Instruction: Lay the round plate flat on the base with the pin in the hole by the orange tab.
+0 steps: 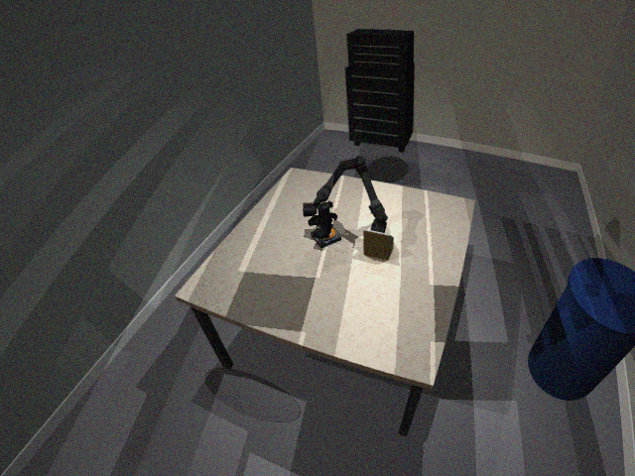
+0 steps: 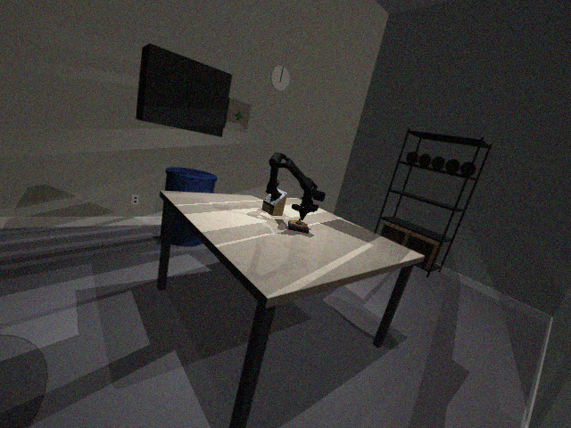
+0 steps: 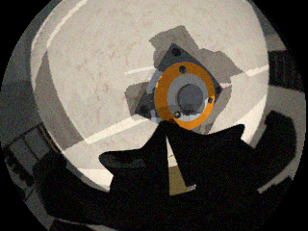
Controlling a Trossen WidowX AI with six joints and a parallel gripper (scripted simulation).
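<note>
Gripper clenched on nothing, fingertips low-centre in the wrist view; the orange plate sits on its base just above them, mid-frame, tips at its lower rim.

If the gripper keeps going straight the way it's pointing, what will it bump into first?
Most likely the orange round plate. The shut gripper points down at the plate's near edge, on the gray base. How far above the plate it is, the pictures can't tell.
</note>
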